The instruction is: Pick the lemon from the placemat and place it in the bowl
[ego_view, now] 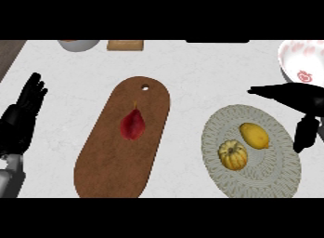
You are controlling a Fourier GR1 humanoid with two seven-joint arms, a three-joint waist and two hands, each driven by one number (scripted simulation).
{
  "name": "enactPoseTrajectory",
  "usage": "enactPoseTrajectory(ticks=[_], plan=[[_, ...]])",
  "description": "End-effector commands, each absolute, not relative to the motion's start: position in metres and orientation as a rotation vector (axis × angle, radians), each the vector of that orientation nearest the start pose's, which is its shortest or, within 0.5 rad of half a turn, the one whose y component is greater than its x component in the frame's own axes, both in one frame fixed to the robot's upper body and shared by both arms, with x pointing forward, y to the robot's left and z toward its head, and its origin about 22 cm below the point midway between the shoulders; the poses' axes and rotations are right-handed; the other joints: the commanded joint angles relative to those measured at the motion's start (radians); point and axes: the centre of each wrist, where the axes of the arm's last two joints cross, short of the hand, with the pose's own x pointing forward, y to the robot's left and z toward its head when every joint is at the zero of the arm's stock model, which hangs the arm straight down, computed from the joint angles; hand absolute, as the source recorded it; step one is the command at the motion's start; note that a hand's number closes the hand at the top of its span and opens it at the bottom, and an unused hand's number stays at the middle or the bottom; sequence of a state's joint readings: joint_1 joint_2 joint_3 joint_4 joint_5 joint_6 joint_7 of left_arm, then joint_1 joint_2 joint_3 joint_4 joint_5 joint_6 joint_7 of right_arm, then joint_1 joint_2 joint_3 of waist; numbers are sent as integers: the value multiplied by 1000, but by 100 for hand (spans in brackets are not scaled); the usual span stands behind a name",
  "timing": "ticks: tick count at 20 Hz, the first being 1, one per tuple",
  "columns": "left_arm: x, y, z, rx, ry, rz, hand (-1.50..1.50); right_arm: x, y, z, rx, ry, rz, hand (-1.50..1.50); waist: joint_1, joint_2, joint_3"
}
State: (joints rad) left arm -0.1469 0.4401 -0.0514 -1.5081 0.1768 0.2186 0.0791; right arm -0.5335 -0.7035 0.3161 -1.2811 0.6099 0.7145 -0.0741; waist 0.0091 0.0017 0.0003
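**Lemon waits just beside the open right hand**

The smooth yellow oval lemon (255,135) lies on the round woven grey-green placemat (223,182), just left of the robot's black right hand (307,100), which holds nothing, its fingers spread above the mat's right edge. A ribbed yellow-orange squash (233,155) sits near the lemon, farther from the hand. The white bowl with red patterning (308,58) stands just beyond the hand. The lemon looks light, stiff and somewhat slick; taking it across its narrow middle seems safest. The left hand (22,116) rests open at the left edge.

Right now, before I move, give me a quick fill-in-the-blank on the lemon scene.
1. The lemon lies on the round ____, beside a small squash.
2. The red pepper lies on the wooden ____.
3. The right hand holds ____.
4. The red-patterned bowl sits at the view's top ____.

Missing: placemat; cutting board; nothing; right
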Motion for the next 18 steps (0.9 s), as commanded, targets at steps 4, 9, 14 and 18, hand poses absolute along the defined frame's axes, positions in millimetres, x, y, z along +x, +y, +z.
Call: enactPoseTrajectory(ticks=[4, 9, 14, 18], plan=[[281, 312, 54, 333, -1554, -75, 0, 335, -276, 88, -574, -1105, 1672, -150, -6, -1, 0], [266, 310, 29, 340, -1572, -66, 0, 329, -288, 82, -529, -1031, 1670, -150, -7, -2, 0], [286, 312, 64, 315, -1555, -72, 0, 328, -295, 43, -500, -978, 1683, -150, -6, -1, 0], [281, 313, 64, 342, -1575, -70, 0, 329, -277, 47, -512, -964, 1667, -150, -8, -2, 0]])
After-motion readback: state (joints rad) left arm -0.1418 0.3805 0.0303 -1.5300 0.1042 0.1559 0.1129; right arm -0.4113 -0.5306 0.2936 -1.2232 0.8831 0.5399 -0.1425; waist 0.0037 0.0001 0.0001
